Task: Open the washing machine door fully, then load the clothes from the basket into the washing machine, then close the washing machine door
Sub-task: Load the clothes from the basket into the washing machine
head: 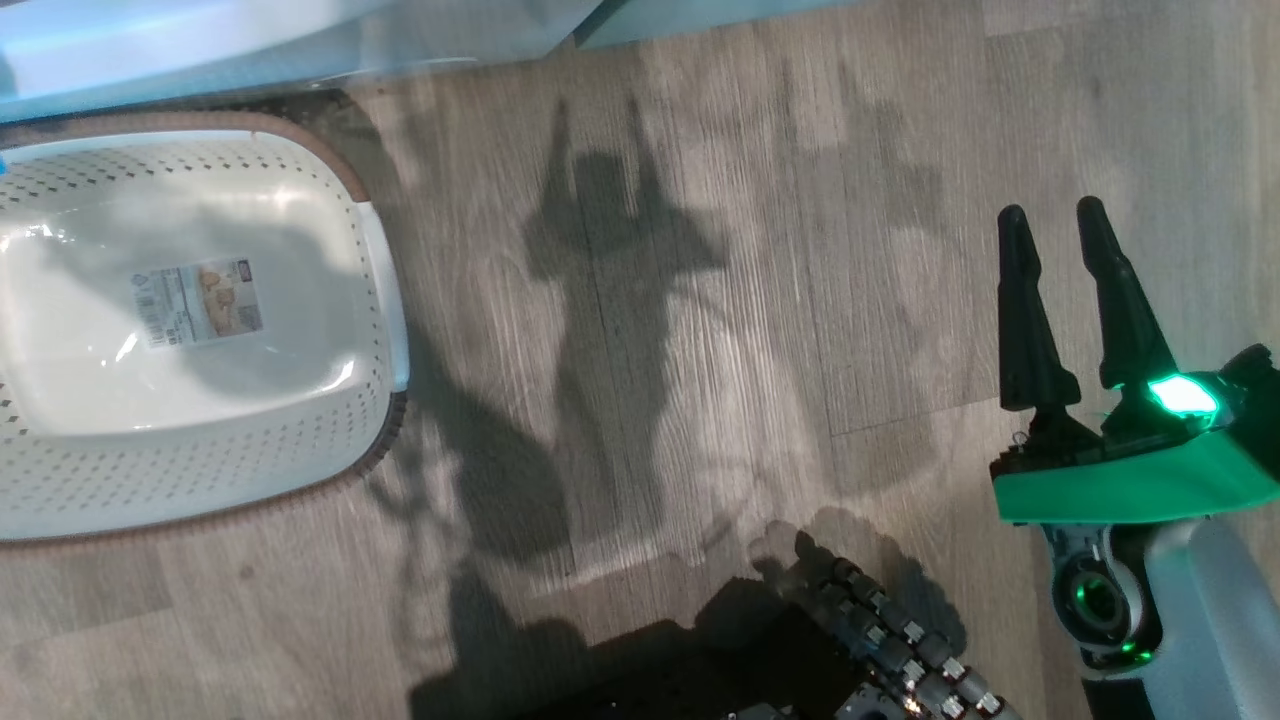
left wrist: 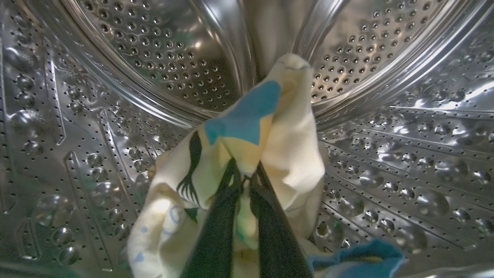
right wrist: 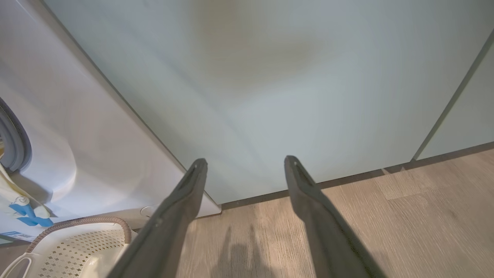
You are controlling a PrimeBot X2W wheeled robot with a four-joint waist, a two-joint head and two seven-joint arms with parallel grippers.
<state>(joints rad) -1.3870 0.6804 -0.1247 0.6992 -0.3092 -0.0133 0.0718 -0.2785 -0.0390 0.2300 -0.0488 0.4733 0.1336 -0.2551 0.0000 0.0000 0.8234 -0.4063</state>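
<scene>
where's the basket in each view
Head view: basket at the left edge, label on its bottom.
Left wrist view: inside the steel drum, left gripper shut on the clothes.
Right wrist view: basket in the bottom-left corner.
Shared landmark: wood floor beside it, head and right wrist views.

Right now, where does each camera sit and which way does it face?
Head view: on the head, facing down at the floor and the basket; open right fingers show.
Left wrist view: inside the washing machine's drum, facing its back; left fingers pinch the clothes.
Right wrist view: low, facing a cabinet door; open right fingers show.
Shared: the basket, in head and right wrist views.
</scene>
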